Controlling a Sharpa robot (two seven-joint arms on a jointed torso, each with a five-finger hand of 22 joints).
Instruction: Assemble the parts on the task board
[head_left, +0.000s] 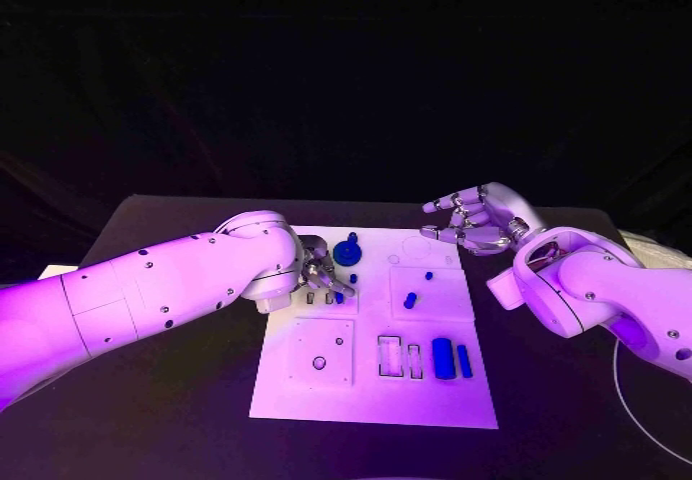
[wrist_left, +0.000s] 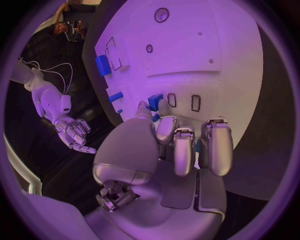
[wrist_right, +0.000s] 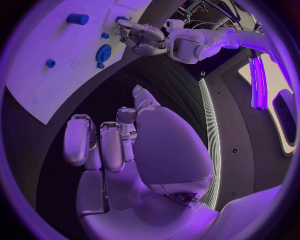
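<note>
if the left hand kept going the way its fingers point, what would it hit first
Probably the small blue part just past the left hand's fingertips, then the white task board under it; depth is hard to judge.

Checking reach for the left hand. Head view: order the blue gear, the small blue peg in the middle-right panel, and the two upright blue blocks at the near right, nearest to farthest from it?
1. Blue gear: just beside the left hand, toward the board's far edge.
2. Small blue peg: middle-right panel, toward the right hand's side.
3. Two upright blue blocks: near-right slots, farthest.
</note>
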